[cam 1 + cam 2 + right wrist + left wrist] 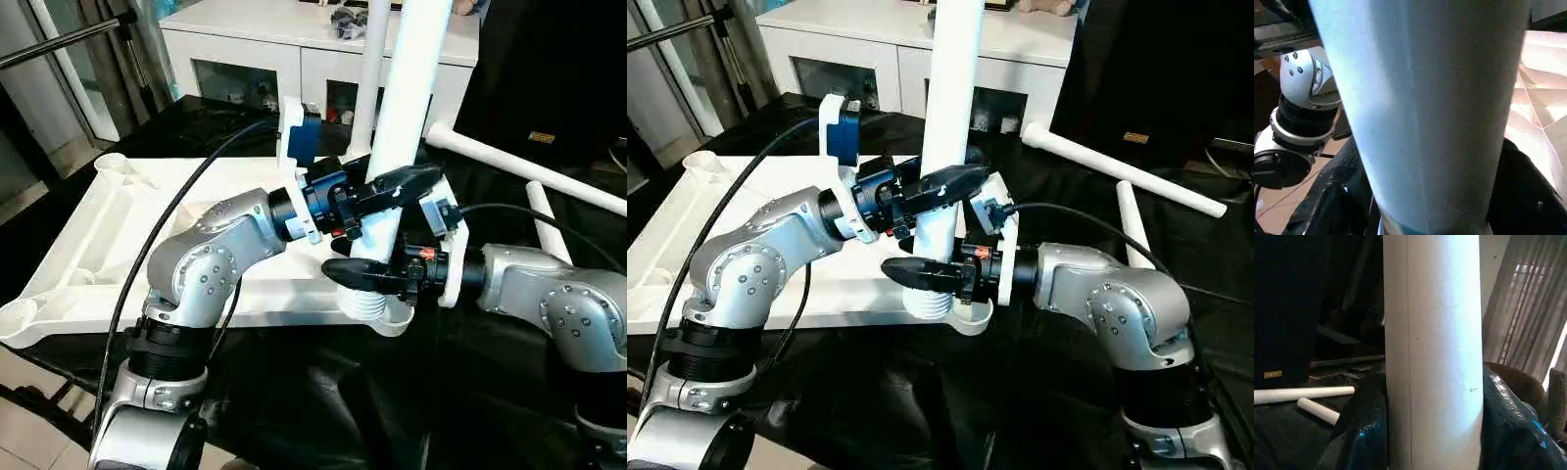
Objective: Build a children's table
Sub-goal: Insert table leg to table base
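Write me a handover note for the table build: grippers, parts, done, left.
Left gripper: closed around the upright leg, upper grip.
Right gripper: around the same leg lower down, just above its threaded end; grip looks unsettled.
Tabletop: upside down on the black cloth, leg held above its near right corner socket.
Two spare legs lie on the cloth to the right; another stands behind.
Done: leg brought near socket. Left: seat it, I'd guess, then fit the rest.
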